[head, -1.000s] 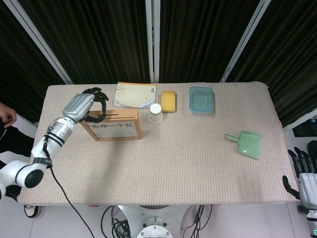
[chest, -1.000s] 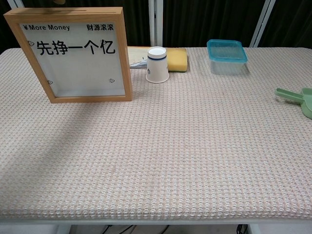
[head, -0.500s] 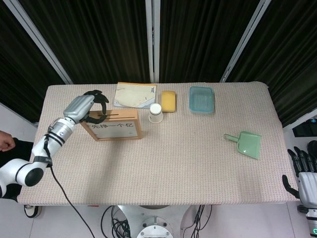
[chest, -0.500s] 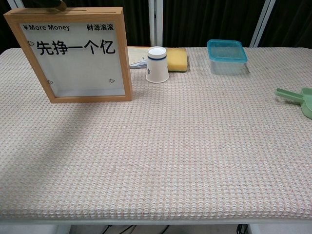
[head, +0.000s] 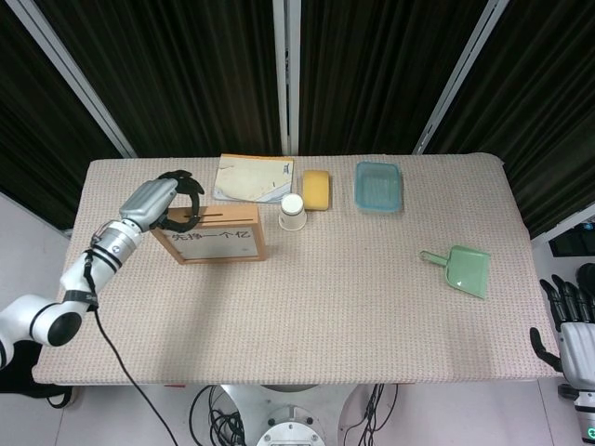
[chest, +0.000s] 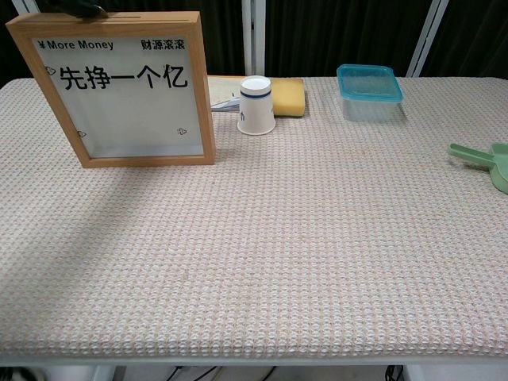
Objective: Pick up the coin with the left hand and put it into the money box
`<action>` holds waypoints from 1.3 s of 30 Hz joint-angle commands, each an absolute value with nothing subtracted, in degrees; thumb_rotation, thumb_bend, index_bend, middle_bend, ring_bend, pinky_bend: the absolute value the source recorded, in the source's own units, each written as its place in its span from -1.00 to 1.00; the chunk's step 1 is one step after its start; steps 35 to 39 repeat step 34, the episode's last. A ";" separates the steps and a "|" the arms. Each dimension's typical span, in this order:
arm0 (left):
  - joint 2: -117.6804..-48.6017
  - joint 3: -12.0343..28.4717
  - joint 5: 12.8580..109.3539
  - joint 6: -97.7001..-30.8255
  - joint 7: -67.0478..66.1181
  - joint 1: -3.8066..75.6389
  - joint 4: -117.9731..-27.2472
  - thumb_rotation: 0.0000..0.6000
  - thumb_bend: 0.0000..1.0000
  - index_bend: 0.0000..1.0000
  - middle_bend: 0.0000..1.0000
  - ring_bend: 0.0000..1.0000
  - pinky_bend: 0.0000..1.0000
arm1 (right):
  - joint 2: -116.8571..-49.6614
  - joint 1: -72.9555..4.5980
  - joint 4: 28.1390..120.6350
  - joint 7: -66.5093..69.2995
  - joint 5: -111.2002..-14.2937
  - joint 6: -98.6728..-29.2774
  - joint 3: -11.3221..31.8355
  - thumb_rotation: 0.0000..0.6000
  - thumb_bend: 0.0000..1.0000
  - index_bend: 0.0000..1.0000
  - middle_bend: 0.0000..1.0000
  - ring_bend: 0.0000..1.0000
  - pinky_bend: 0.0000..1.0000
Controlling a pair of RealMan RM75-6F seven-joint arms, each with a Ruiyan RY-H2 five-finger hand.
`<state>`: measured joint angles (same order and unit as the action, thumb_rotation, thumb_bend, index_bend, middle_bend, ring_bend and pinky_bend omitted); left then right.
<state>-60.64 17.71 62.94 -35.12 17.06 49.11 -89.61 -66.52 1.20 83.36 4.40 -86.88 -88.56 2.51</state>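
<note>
The wooden money box [head: 218, 240] stands upright at the table's back left, its white front [chest: 127, 95] facing me. My left hand [head: 167, 200] hovers over the box's left top edge, its dark fingers curled down and pinched at the slot. In the chest view only its fingertips [chest: 86, 8] show, right on the top rim. The coin is too small to make out and seems hidden between those fingertips. My right hand [head: 575, 321] hangs off the table's right edge with its fingers apart, holding nothing.
Right of the box stand a paper cup [head: 292, 211], a yellow sponge [head: 316, 189] and a blue lidded container [head: 378, 186]. A booklet [head: 253, 177] lies behind the box. A green scoop [head: 462, 269] lies at the right.
My left hand has sunk a little and curled tighter onto the box's top; its fingertips now show at the rim in the chest view. The right hand has not moved.
</note>
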 commanded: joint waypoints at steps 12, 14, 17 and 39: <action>-58.48 18.10 66.79 -42.29 19.16 45.35 -94.59 1.00 -0.26 -0.75 -0.54 -0.86 -0.82 | -66.34 1.15 83.85 4.23 -87.31 -88.92 2.50 1.00 -0.23 -1.00 -1.00 -1.00 -1.00; -56.83 16.47 71.65 -48.68 14.58 42.43 -98.35 1.00 -0.27 -0.74 -0.56 -0.87 -0.81 | -66.23 1.25 83.92 4.36 -87.30 -89.16 2.55 1.00 -0.23 -1.00 -1.00 -1.00 -1.00; -55.77 11.80 81.37 -63.09 2.00 35.13 -103.35 1.00 -0.30 -0.69 -0.57 -0.89 -0.81 | -66.27 1.28 83.78 4.76 -87.27 -89.14 2.52 1.00 -0.23 -1.00 -1.00 -1.00 -1.00; -67.71 -4.96 91.08 -96.60 -3.58 4.13 -84.40 1.00 -0.48 -0.53 -0.63 -0.89 -0.81 | -69.07 2.14 80.27 3.64 -89.73 -91.72 1.57 1.00 -0.25 -1.00 -1.00 -1.00 -1.00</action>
